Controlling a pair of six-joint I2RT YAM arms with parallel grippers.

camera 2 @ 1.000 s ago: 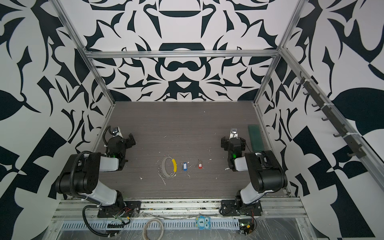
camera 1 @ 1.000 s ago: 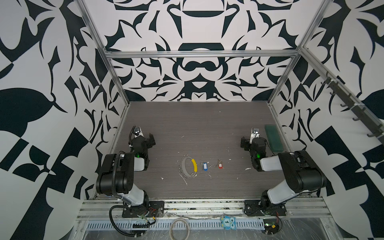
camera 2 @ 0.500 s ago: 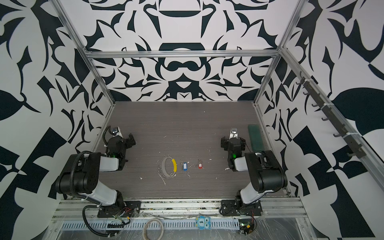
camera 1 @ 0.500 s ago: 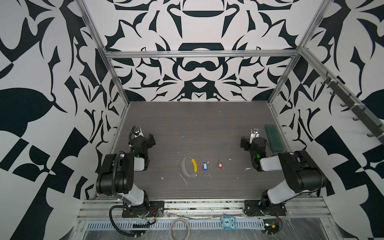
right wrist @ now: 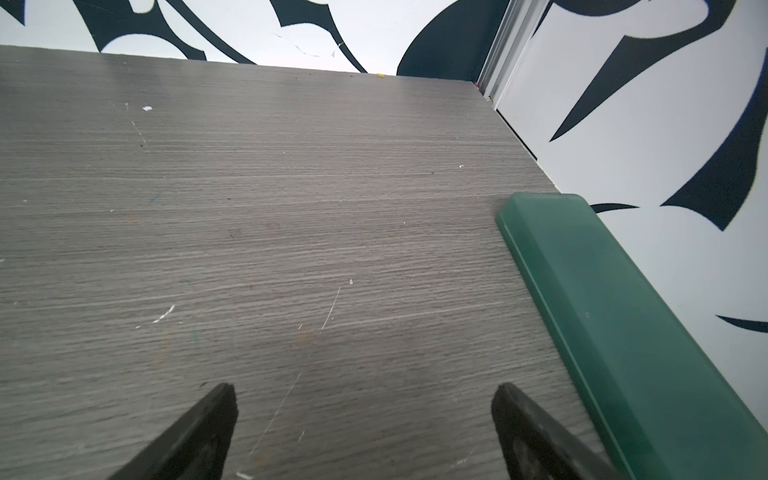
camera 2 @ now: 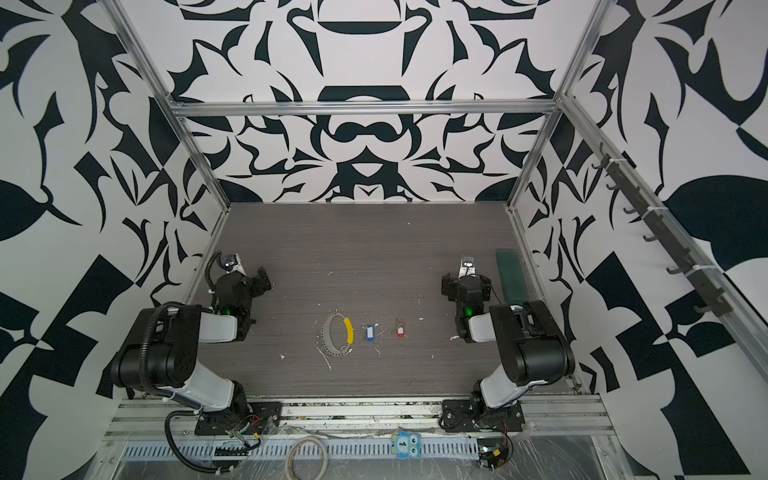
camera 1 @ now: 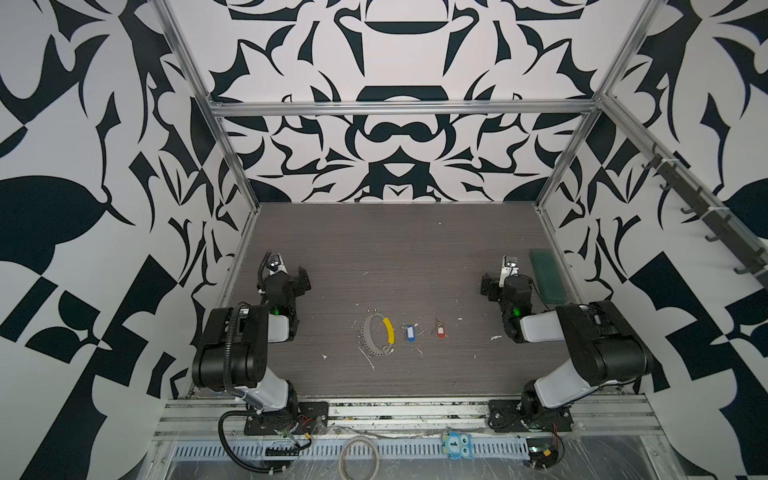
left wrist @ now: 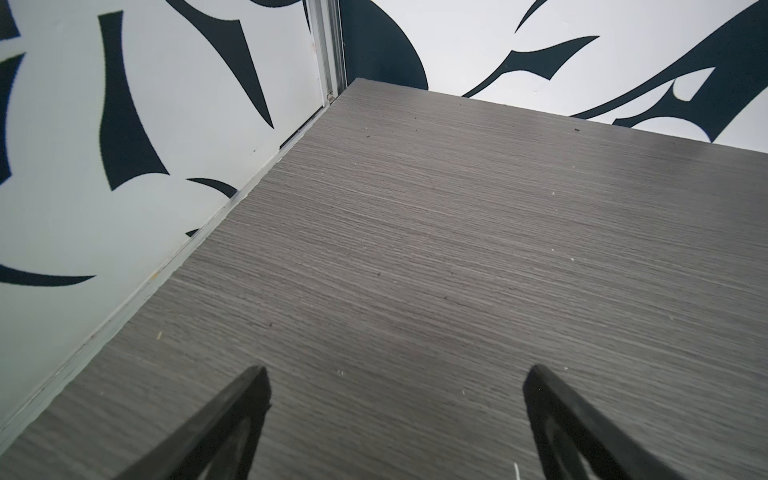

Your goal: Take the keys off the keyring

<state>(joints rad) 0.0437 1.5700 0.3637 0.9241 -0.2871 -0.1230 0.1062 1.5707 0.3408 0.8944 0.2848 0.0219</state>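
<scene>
The keyring (camera 1: 371, 337) (camera 2: 329, 335), a floppy grey dotted loop with a curved yellow section (camera 1: 388, 330), lies on the grey table (camera 1: 395, 257) near the front middle. The keys lie apart from it to its right: a blue tag (camera 1: 410, 333) (camera 2: 369, 333), then a red tag (camera 1: 440, 331) (camera 2: 400, 331). My left gripper (camera 1: 289, 277) (left wrist: 397, 374) rests open at the left side, over bare table. Over at the right side my right gripper (camera 1: 508, 282) (right wrist: 365, 390) is open too, nothing between its fingers. Neither wrist view shows the keyring or the keys.
A dark green flat box (camera 1: 546, 276) (right wrist: 623, 332) lies along the right wall, just beside my right gripper. Small white scraps are scattered round the keyring. A beige hoop (camera 1: 359, 459) and a blue owl tag (camera 1: 456, 444) sit in front of the table's rail.
</scene>
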